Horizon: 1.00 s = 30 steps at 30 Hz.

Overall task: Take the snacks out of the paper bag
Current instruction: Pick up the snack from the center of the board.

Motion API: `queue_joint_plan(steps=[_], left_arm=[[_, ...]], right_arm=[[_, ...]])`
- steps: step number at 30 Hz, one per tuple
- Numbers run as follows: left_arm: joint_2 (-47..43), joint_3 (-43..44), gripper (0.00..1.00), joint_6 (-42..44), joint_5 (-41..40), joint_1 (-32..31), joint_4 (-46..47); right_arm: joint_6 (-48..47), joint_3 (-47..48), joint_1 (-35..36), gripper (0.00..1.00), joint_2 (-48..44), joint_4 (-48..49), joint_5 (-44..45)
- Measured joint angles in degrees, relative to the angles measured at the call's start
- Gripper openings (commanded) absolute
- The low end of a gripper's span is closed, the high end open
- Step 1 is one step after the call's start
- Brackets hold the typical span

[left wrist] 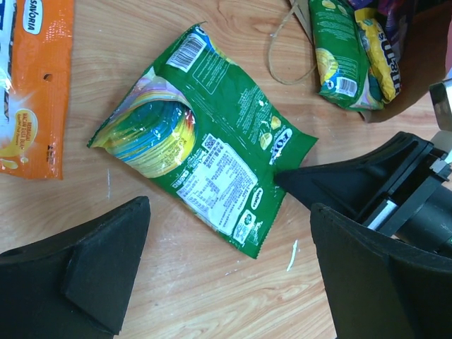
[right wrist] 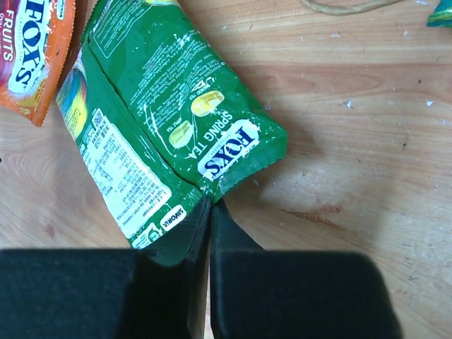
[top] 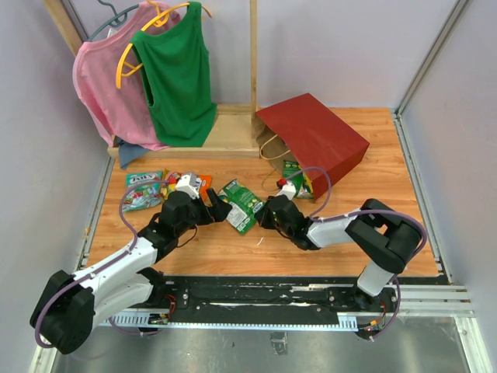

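Right claw [right wrist: 210,206] pinches one green packet [right wrist: 162,106]; left claw [left wrist: 229,206] gapes wide; one paper bag [top: 318,136].

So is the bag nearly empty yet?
Partly. An orange packet and a teal packet already lie out on the table. The right fingers are pinching the green packet by its corner. Left to do: another green pack and a yellow pack sit in the paper bag's mouth.

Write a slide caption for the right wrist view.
Right gripper closed on the edge of a green candy packet lying on the wooden table, orange packet beside it.
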Motion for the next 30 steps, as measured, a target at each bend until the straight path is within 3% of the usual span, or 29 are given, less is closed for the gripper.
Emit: queue_joint_plan(steps=[7,15,26,30], left_arm=[[-0.33,0.0,1.0,0.87,-0.09,1.03,-1.11],[-0.46,0.0,1.0,1.09,0.26,2.34,-1.49],[0.26,0.24,1.0,2.05,0.46,2.38,-1.46],[2.34,0.55,1.0,2.12,1.55,2.4,-1.01]], right_arm=[[-3.21,-0.61,0.0,0.01,-3.69,-1.44,-0.11],[-8.52,-4.72,-0.07,0.01,-19.43,-11.8,-1.16],[-8.46,-11.26,-4.09,0.01,-55.23,-45.88,4.44],[-6.47,-11.02,-11.87,0.01,-64.15,-60.06,5.57]])
